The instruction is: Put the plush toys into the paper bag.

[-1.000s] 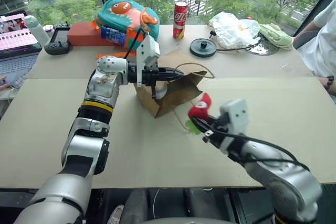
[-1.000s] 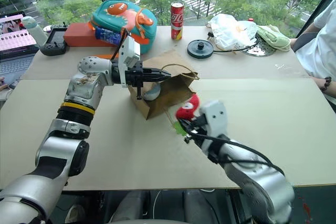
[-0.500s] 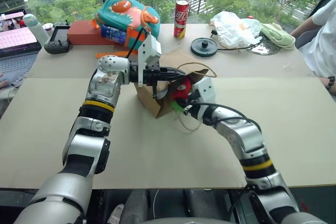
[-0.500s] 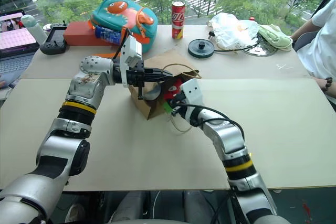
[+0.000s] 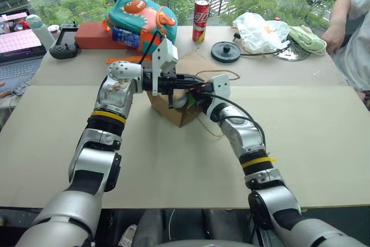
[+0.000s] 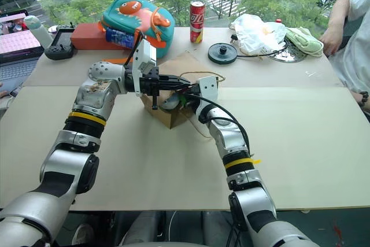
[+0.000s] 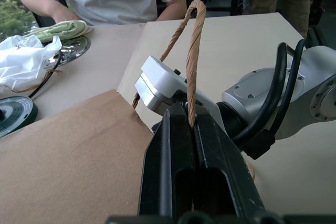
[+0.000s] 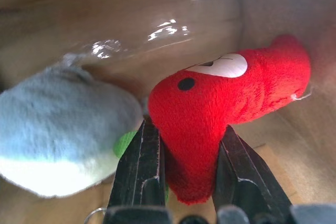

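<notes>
Right now, from the head cameras, I see my left gripper (image 5: pixel 193 81) held level over the table (image 5: pixel 300 125), its fingers pressed together on a twisted handle (image 5: pixel 217 74) of the paper bag (image 5: pixel 184 108). That bag lies on its side below and just beyond the gripper, mouth turned toward my right arm. My right gripper (image 6: pixel 186 98) reaches into that mouth, directly beneath the left gripper's fingertips. Inside the opening, just beside the right gripper, I can make out a bit of the grey-blue ball (image 6: pixel 171 103). Behind both grippers on the far side of the table sit the dinosaur backpack (image 5: pixel 140 19), a red can (image 5: pixel 199 20) and a white plastic bag (image 5: pixel 260 32); a person (image 5: pixel 352 33) sits at the far right edge.

Through the left wrist camera, the left gripper's two black fingers (image 7: pixel 178 150) are closed flat with the handle loop rising from between them. The bag's brown wall spreads to one side of them, and my right wrist sits just past the tips.

Through the right wrist camera, the right gripper (image 8: pixel 189 156) pinches the red plush toy between its fingers, the toy bulging out past the tips. The grey-blue ball lies right beside the gripper, against one finger, with the red toy's green leaf (image 8: pixel 125 142) showing between them. Brown paper surrounds both toys.
</notes>
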`<move>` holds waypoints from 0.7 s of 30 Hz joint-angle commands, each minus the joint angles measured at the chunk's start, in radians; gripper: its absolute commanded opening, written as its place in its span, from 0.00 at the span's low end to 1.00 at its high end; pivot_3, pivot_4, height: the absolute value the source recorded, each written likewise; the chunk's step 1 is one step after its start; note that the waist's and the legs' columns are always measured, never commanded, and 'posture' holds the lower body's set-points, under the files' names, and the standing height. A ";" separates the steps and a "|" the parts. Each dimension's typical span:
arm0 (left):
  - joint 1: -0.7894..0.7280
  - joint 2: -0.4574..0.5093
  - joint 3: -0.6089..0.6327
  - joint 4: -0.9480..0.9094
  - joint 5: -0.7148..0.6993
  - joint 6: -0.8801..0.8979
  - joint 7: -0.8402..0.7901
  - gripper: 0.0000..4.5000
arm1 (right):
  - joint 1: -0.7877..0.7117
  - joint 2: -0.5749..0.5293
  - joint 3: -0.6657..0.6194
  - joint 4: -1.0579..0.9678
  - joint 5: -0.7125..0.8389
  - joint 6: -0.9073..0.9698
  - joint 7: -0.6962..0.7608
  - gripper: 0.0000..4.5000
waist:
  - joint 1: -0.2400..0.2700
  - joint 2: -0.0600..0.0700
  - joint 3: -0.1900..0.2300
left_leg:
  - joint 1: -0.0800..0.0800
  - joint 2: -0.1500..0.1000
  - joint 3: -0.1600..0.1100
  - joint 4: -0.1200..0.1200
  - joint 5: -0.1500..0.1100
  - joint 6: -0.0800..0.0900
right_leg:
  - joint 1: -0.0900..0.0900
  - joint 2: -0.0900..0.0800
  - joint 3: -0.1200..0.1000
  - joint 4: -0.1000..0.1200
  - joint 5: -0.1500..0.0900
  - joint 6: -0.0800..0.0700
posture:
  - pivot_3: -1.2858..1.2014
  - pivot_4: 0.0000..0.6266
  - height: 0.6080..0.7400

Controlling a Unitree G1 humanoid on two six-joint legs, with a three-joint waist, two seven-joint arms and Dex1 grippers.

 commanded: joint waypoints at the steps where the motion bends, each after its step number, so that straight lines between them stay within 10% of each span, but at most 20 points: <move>1: -0.027 0.006 0.004 -0.025 -0.012 -0.003 -0.005 0.00 | -0.008 0.027 -0.046 -0.047 0.042 -0.025 0.015 0.49 | 0.000 0.000 0.000 | 0.000 0.000 0.000 0.000 0.000 0.000 | 0.000 0.000 0.000 0.000 0.000 0.000 | 0.52 0.24 0.99; 8: -0.027 0.007 0.001 -0.019 -0.013 -0.010 -0.002 0.00 | 0.023 0.014 -0.026 -0.167 0.032 0.059 0.049 1.00 | 0.000 0.000 0.000 | 0.000 0.000 0.000 0.000 0.000 0.000 | 0.000 0.000 0.000 0.000 0.000 0.000 | 0.52 0.24 0.99; 21: -0.013 0.008 0.005 -0.018 -0.016 -0.017 0.016 0.00 | 0.311 -0.146 0.016 -0.724 0.107 0.439 0.117 1.00 | 0.000 0.001 0.000 | -0.001 0.000 -0.001 0.000 0.000 0.000 | 0.000 0.000 0.000 -0.001 0.000 0.000 | 0.52 0.24 0.99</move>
